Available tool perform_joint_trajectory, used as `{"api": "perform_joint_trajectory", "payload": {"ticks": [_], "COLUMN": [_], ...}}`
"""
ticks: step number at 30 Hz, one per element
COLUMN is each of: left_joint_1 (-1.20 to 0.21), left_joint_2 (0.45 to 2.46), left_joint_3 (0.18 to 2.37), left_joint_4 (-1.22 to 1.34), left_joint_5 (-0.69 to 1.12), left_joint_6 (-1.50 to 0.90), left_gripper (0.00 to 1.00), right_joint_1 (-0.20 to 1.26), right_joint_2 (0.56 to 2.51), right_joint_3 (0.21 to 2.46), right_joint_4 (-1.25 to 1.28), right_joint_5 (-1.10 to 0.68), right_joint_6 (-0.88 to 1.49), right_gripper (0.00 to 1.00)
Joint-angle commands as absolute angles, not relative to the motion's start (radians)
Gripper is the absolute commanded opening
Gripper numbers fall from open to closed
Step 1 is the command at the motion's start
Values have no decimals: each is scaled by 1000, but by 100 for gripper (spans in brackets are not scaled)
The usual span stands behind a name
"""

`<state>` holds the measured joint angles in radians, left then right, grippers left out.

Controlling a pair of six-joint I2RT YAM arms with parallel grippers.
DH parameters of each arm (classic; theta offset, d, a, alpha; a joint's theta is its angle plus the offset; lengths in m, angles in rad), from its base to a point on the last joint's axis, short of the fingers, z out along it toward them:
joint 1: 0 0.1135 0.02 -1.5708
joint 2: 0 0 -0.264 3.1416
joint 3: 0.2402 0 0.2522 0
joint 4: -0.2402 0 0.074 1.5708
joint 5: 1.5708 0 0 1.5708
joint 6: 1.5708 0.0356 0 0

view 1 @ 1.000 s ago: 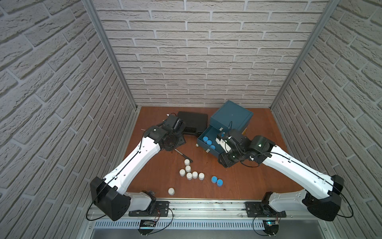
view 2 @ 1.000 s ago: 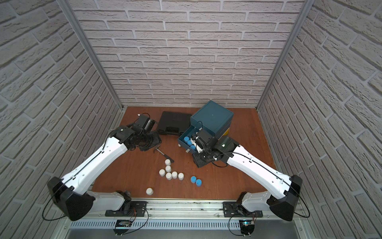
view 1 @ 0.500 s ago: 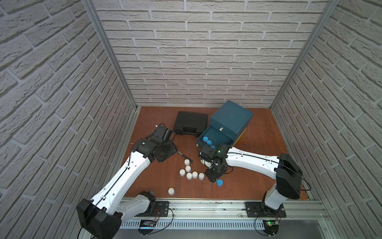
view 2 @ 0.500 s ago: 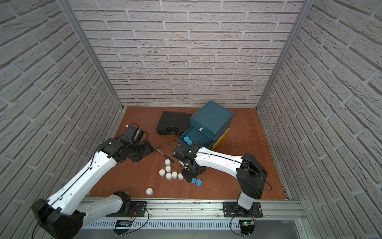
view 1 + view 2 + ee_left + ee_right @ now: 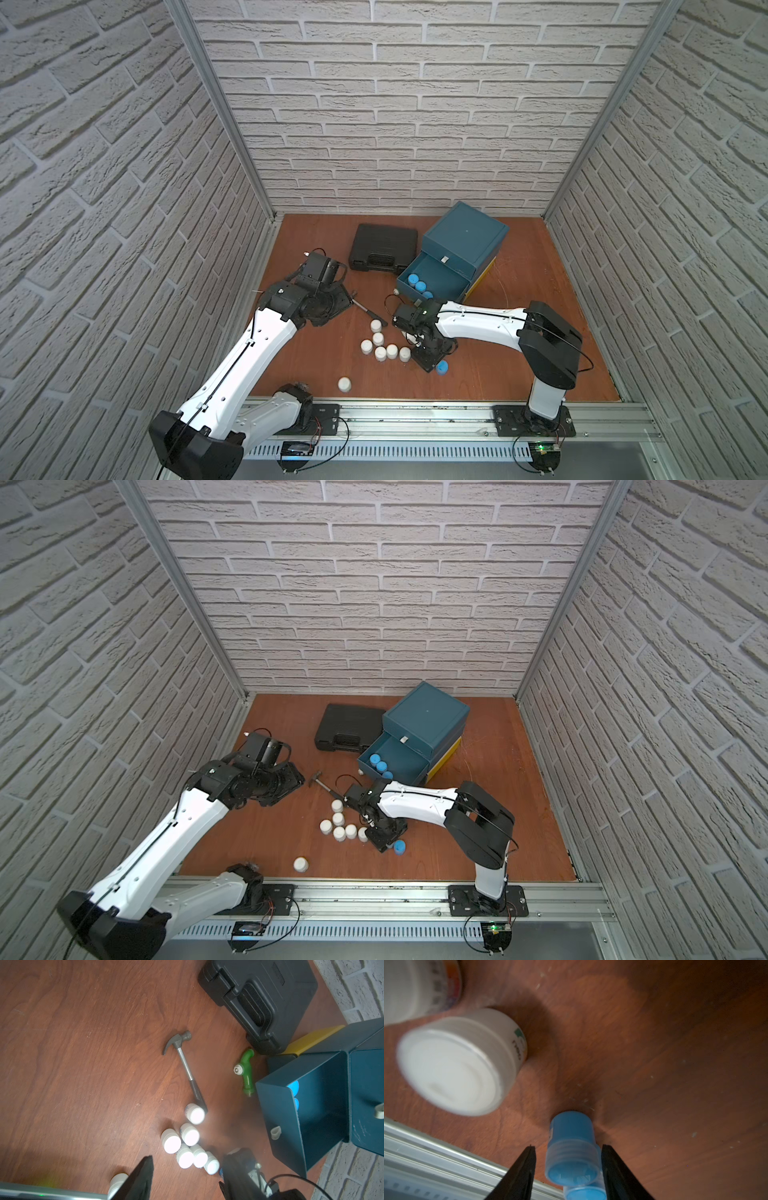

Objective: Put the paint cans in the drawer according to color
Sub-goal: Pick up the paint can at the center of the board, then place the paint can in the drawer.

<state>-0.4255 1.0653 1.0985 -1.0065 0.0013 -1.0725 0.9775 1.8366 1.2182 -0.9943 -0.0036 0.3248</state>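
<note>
One brown table carries everything. Biggest on it is the blue cabinet at 1 o'clock, and its open drawer sticks out toward 7 o'clock with three blue cans lined along one wall. The black case lies shut at 11 o'clock. At 9 o'clock the left hand hangs with fingers apart and empty, well apart from the cans. At 6 o'clock the right hand sits low, its fingers apart and straddling an upright blue can. The wrist view shows a sliver of gap on one side, so I read it as not yet pinched. The hammer lies flat toward 9 o'clock, and the green tap lies between case and drawer. Six white cans bunch at 7 o'clock, just beside the right hand, and the 12 o'clock one sits right at the hammer's handle end. A seventh white can stands alone near the front rail. A second blue can sits against the straddled one, at its 5 o'clock. Handling, my guess: small plastic pots, light and rigid, with smooth round walls that are apt to slip or tip. Take it squarely across the full width at the lid band, then lift straight so the neighbour isn't dragged.
</note>
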Motion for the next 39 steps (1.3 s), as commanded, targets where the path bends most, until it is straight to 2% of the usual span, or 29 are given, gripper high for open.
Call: {"api": "perform_joint_trajectory", "payload": {"ticks": [1, 5, 10, 15, 20, 24, 30, 39], "left_joint_1": [-417, -416, -414, -413, -410, -403, -392, -375], "left_joint_2": [1071, 1079, 1076, 1062, 1061, 1081, 1097, 1080], "left_joint_3": [1120, 1127, 1132, 1127, 1133, 1155, 1199, 1190], "left_joint_4": [-1020, -1013, -1008, -1012, -1002, -999, -999, -1006], "left_joint_5": [5, 5, 3, -4, -4, 6, 9, 23], "left_joint_6": [-1052, -1048, -1041, -1038, -1033, -1013, -978, -973], "left_gripper": [58, 58, 59, 59, 59, 59, 59, 59], "right_joint_1": [985, 985, 986, 980, 925, 838, 714, 670], "right_joint_2": [1840, 1845, 1801, 1715, 1709, 1753, 1806, 1887], "right_joint_3": [1206, 1197, 1223, 1422, 1717, 1842, 1863, 1816], "right_joint_4": [-971, -955, -978, -1174, -1383, -1449, -1425, -1385], "right_joint_5": [27, 43, 72, 133, 207, 226, 206, 182], "right_joint_6": [320, 322, 316, 301, 315, 300, 271, 211], "right_gripper": [52, 42, 22, 10, 9, 8, 8, 8]}}
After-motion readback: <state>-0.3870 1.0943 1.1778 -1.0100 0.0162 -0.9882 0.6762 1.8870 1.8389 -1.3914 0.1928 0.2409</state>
